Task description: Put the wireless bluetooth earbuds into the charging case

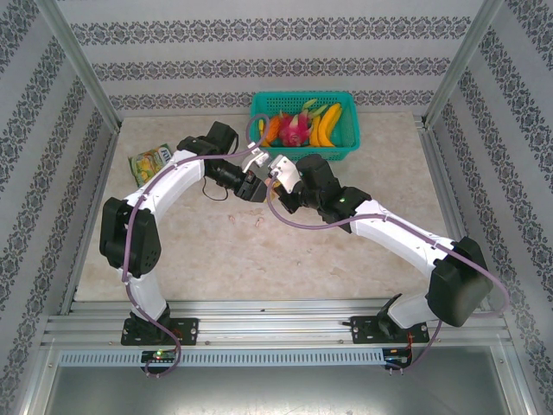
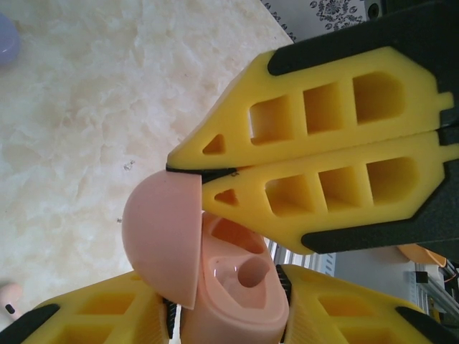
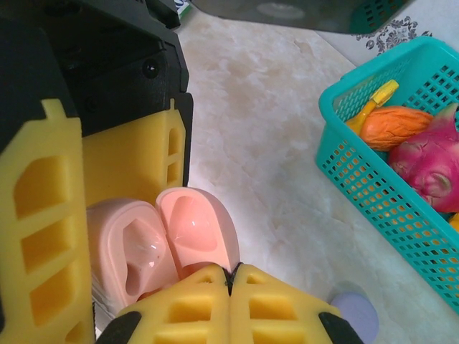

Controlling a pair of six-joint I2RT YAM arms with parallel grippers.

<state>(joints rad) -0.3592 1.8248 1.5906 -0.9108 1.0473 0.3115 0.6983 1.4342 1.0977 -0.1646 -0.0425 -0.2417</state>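
Observation:
My left gripper (image 2: 229, 309) is shut on the base of a round pink charging case (image 2: 240, 287). The case's lid (image 2: 161, 240) stands open and its two wells look bare. My right gripper (image 3: 230, 271) is shut with nothing between its fingers. Its joined tips (image 2: 176, 166) touch the rim of the open lid (image 3: 197, 229). Both grippers meet over the middle of the table (image 1: 264, 180). Two pale pink earbuds lie on the table in front of the grippers. A lilac round case (image 3: 355, 315) sits on the table just past the right gripper.
A teal basket (image 1: 346, 147) of toy fruit stands at the back of the table. Its mesh wall (image 3: 373, 165) is close behind the right gripper. A green snack packet (image 1: 151, 162) lies at the back left. Metal posts frame the table.

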